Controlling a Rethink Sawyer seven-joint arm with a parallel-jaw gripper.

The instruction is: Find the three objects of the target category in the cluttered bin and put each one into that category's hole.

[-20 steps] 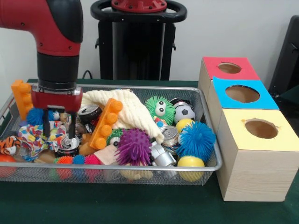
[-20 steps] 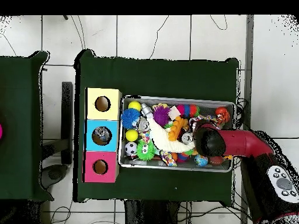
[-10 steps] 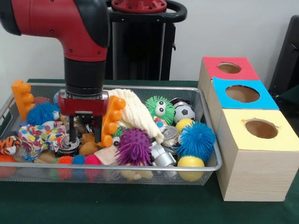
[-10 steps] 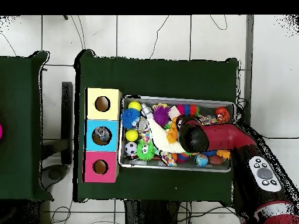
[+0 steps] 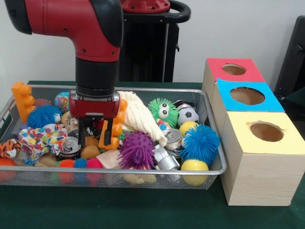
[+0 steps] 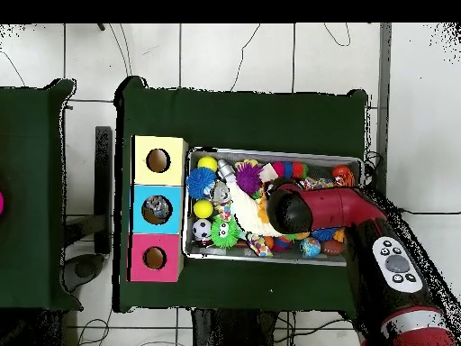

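My gripper (image 5: pixel 95 135) stands open, its fingers (image 5: pixel 82 132) down in the clutter of the wire bin (image 5: pixel 119 171), left of centre. The right finger is against an orange toy block (image 5: pixel 116 125); nothing is clamped. A crushed can (image 5: pixel 70 145) lies just left of the gripper, and another can (image 5: pixel 172 138) lies right of centre. Nearby are a purple spiky ball (image 5: pixel 137 150), a cream cloth (image 5: pixel 140 114) and a green spiky ball with eyes (image 5: pixel 163 110). In the overhead view the arm (image 6: pixel 293 208) hides the gripper.
Three wooden boxes with holes stand beside the bin: red (image 5: pixel 233 69), blue (image 5: pixel 247 95), yellow (image 5: pixel 266 131). The bin also holds a blue spiky ball (image 5: pixel 200 142), a soccer ball (image 5: pixel 188 114), a yellow ball (image 5: pixel 194 167), a second orange block (image 5: pixel 23 100) and a patterned cloth (image 5: pixel 42 136).
The arm has swung rightward in the front view, from the bin's left part to the orange block near its middle. The gripper stayed open and low in the clutter.
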